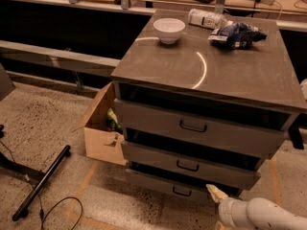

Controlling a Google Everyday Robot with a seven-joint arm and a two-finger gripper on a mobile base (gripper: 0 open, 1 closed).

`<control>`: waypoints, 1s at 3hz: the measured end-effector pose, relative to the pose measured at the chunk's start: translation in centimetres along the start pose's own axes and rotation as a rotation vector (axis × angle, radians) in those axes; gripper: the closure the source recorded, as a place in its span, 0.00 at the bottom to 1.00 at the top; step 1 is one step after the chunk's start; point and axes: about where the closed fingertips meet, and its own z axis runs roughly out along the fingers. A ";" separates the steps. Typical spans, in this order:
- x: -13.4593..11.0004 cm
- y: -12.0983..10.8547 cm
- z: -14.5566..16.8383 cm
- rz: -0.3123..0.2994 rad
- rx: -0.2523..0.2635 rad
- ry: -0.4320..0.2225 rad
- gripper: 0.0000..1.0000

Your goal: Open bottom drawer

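Note:
The bottom drawer (158, 185) is the lowest, slimmest grey front of the cabinet, with a small black bail handle (182, 191). It sits pushed in about as far as the two drawers above it. My gripper (216, 193) comes in from the lower right on a white arm (259, 214). Its pale tip is just right of the bottom drawer's handle, close to the drawer front. Only one fingertip shows.
The cabinet top (211, 66) carries a white bowl (169, 30), a plastic bottle (207, 18) and a blue crumpled bag (237, 34). An open cardboard box (101, 128) stands against the cabinet's left side. A black stand leg (41, 182) and cable lie on the floor at left.

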 end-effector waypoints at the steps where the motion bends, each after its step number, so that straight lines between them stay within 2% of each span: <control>1: 0.2 0.0 0.7 0.004 0.015 0.005 0.00; 2: 1.2 1.3 2.2 0.023 -0.017 0.031 0.00; 3: 4.4 2.0 4.8 0.025 -0.020 0.122 0.00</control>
